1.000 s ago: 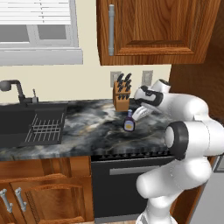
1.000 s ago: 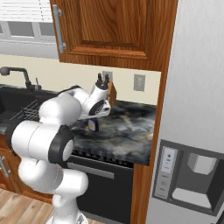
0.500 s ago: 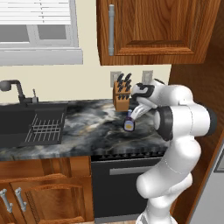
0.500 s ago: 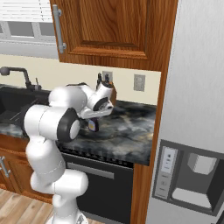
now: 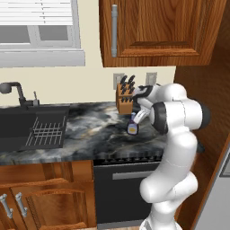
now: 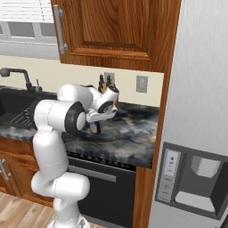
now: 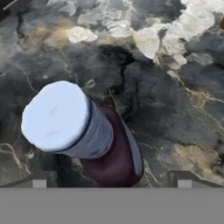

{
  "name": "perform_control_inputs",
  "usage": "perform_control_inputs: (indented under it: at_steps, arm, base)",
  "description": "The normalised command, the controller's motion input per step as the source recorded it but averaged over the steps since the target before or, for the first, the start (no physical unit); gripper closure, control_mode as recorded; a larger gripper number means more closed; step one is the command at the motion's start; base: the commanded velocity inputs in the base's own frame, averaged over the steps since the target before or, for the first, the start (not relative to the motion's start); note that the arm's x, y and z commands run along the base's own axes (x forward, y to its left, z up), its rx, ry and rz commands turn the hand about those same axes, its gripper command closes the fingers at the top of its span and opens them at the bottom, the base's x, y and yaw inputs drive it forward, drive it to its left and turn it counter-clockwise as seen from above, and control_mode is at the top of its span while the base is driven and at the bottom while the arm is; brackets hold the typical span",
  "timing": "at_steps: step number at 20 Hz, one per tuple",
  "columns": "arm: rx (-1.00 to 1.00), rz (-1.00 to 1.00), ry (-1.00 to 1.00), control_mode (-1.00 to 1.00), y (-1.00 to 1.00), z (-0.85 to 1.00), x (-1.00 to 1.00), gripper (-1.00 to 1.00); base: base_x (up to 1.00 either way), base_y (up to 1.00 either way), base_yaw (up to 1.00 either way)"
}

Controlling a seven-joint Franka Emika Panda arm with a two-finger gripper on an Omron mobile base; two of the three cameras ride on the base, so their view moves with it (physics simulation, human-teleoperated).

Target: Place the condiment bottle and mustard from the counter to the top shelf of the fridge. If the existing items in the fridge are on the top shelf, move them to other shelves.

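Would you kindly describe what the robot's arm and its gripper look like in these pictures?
The arm is glossy white, built of rounded, bulbous segments with dark bands at the joints. The gripper is white as well, with small light grey jaws. No cables are discernible.

My gripper (image 5: 134,117) is mostly masked by the arm's own wrist in the left base view, so I read its spread fingers (image 7: 39,183) from the hand view, where just their tips clear the bottom. The condiment bottle (image 7: 83,131) has its base cut off there. From the right base view its label (image 6: 94,129) is too small to read. The sink (image 5: 27,128) runs off the left edge.
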Motion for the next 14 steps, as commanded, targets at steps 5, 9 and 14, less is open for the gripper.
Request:
perform_control_inputs:
  at_steps: [5, 9, 14]
  arm:
    - [0.03, 0.08, 0.00, -1.00, 0.00, -0.05, 0.19, -1.00]
    - [0.03, 0.07, 0.00, -1.00, 0.06, 0.00, 0.00, -1.00]
    - [0.01, 0.05, 0.00, -1.00, 0.14, -0.02, 0.00, -1.00]
  base:
    - [0.00, 0.00, 0.00]
    - [0.00, 0.00, 0.00]
    - [0.00, 0.00, 0.00]
